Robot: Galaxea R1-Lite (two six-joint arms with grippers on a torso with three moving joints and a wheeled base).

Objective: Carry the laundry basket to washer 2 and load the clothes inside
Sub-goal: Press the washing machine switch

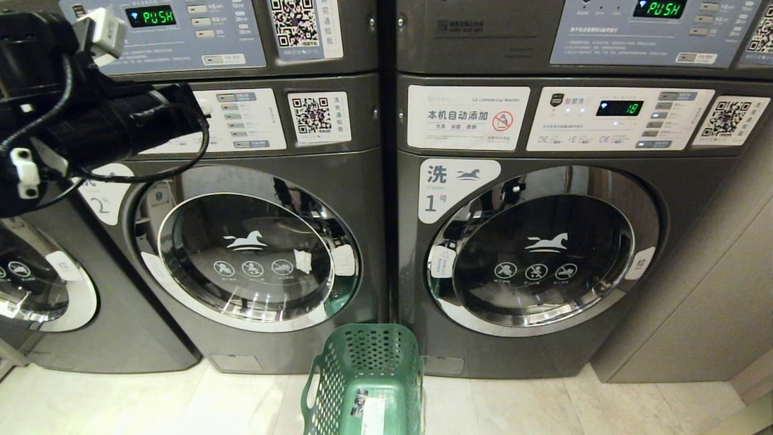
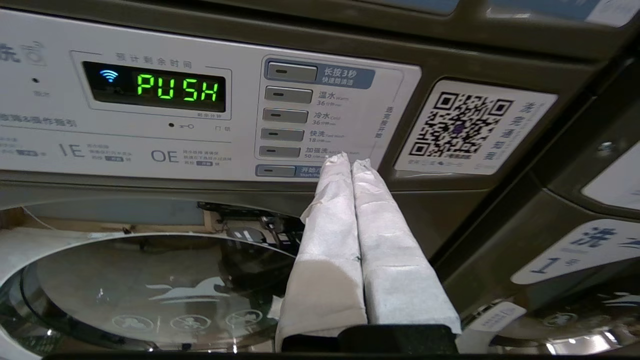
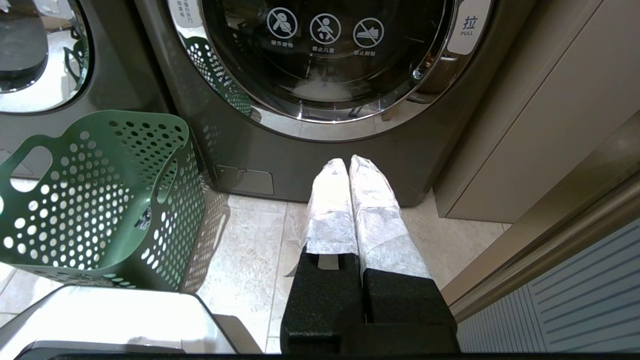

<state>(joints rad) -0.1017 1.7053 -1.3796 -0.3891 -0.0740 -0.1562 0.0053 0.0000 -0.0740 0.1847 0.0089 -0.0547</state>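
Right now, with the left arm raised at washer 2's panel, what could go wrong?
1. The left gripper, shut, sits by the lowest control panel buttons; it could press the wrong one.
2. Washer 2's door looks closed, so starting may be premature if the clothes aren't inside.
3. The laundry basket stands before the washers and could be bumped.

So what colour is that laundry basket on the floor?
The laundry basket is dark green, its walls dotted with small round holes; the right wrist view shows it best.

A self-service laundromat: dark grey front-load washers (image 1: 253, 241) with chrome-rimmed round glass doors stand side by side on a pale tiled floor (image 1: 543, 405), numbered with white labels (image 1: 450, 187), bearing payment QR-code stickers (image 1: 314, 115) and green "PUSH" displays (image 2: 177, 90).
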